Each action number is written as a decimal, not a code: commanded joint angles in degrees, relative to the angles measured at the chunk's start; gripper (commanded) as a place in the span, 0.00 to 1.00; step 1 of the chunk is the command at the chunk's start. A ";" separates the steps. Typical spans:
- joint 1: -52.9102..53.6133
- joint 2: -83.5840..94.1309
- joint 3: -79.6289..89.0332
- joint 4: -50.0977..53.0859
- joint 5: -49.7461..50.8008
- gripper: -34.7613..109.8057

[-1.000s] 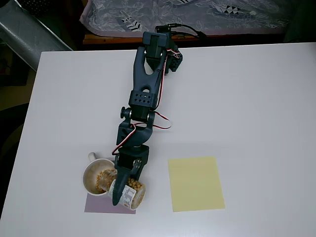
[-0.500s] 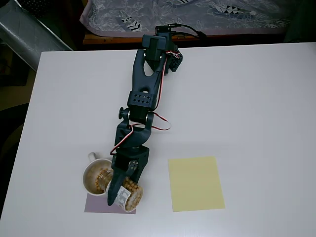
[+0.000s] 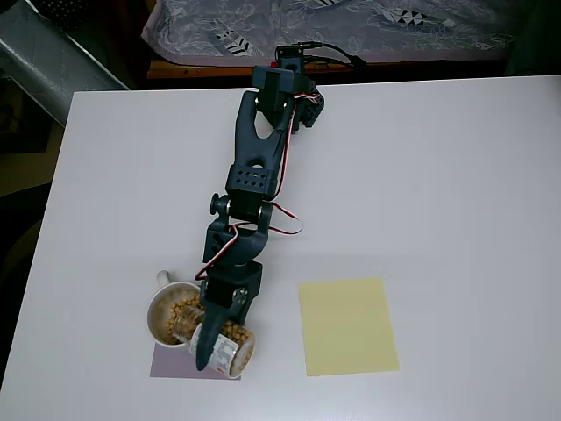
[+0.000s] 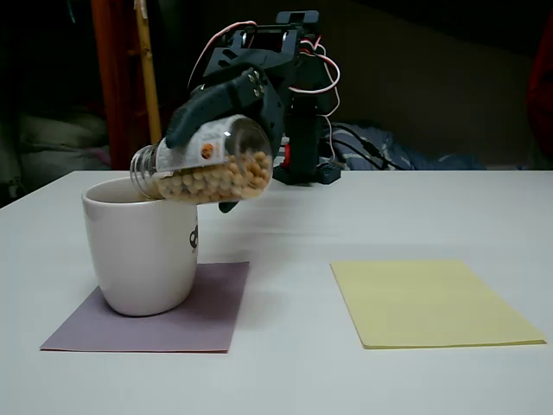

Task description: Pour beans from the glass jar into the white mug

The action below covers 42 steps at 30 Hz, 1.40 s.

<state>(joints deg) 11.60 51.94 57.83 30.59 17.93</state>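
glass jar (image 4: pixel 203 162) tipped further, beans (image 3: pixel 186 310) now in white mug (image 4: pixel 138 251)

A white bench (image 3: pixel 456 175) carries two flat sheets. A purple mat (image 4: pixel 173 311) lies near its front left in the fixed view, and a yellow sheet (image 4: pixel 432 301) lies well apart to its right. Beyond the bench's far edge, patterned fabric (image 3: pixel 351 26) shows in the overhead view.
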 commanded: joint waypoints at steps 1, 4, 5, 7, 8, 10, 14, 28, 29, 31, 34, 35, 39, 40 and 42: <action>0.62 2.55 -0.18 0.97 -6.68 0.24; 0.26 3.87 -0.35 0.97 -13.45 0.24; 0.26 4.39 -0.35 0.88 -15.56 0.24; 0.18 5.62 0.26 0.44 -19.86 0.24; 0.18 6.59 1.41 -0.35 -21.80 0.24; 0.18 8.53 4.31 -2.55 -25.49 0.24; 0.79 13.10 14.06 -10.20 -32.34 0.24; 0.79 27.33 50.36 -43.24 -69.26 0.24; 0.44 28.39 53.70 -46.41 -72.77 0.24; -0.53 29.88 60.38 -53.88 -80.24 0.24; -2.02 30.41 67.68 -63.63 -88.68 0.24; -2.64 30.23 69.43 -66.45 -91.14 0.24; -5.89 27.51 75.67 -77.87 -100.28 0.24; -6.86 26.37 77.08 -81.12 -102.48 0.24; -8.88 24.17 79.72 -87.71 -106.17 0.25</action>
<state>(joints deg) 4.22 76.90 134.56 -48.08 -83.14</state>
